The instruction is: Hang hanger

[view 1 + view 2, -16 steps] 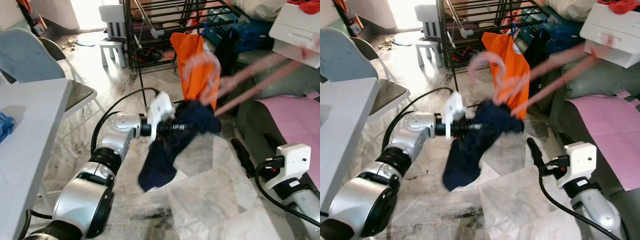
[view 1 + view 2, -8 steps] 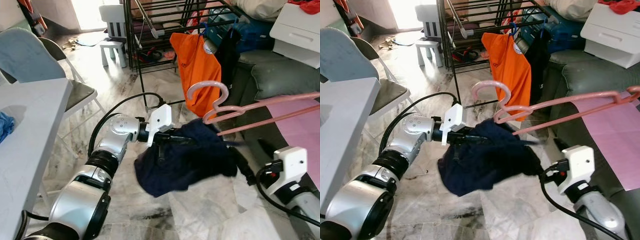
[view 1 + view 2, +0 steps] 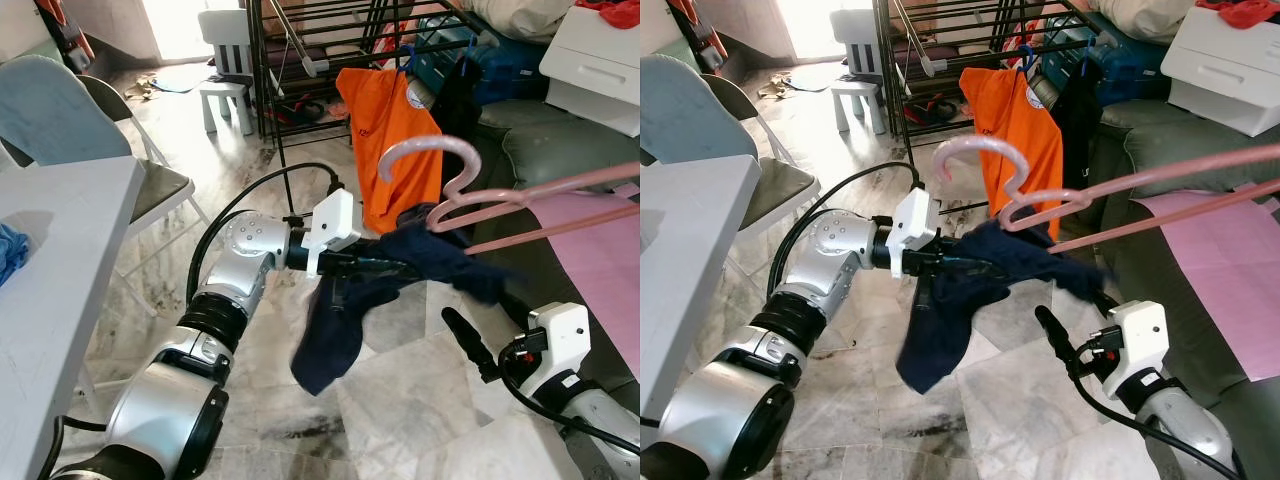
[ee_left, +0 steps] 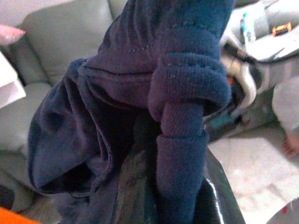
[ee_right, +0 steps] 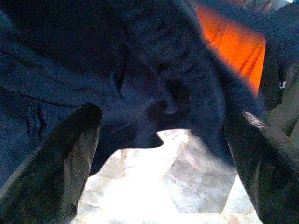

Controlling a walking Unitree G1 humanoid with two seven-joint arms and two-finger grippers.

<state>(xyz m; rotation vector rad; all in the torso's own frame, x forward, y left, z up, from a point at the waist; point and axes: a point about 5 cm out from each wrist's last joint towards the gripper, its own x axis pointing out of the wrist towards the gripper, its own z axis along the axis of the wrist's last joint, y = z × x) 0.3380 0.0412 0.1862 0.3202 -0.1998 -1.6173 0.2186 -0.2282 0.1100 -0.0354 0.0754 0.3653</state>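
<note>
At the left of the frame stands my white counter (image 3: 60, 230), with a grey chair (image 3: 90, 110) behind it; neither has anything to do with the hanging. In the centre, my left tool (image 3: 352, 268) is clamped on the navy garment (image 3: 345, 310), and the wrist view shows the cloth bunched thick around my fingers. Half a second ago that garment was spread wide between my 2 arms; now it has dropped into a long narrow drape below my left tool, with only 1 flap (image 3: 470, 270) reaching right under the pink hanger (image 3: 450, 190). The hanger itself has risen toward the upper right, its hook nearer the orange shirt (image 3: 385, 140) on the black drying rack (image 3: 300, 60). I judge the garment is not yet seated on the hanger, so I cannot hang it up yet. At lower right, my right tool (image 3: 468, 345) has come away from the cloth and now sits below it, fingers apart and holding nothing, pointing about level, with the dark fabric (image 5: 154, 93) ahead.
</note>
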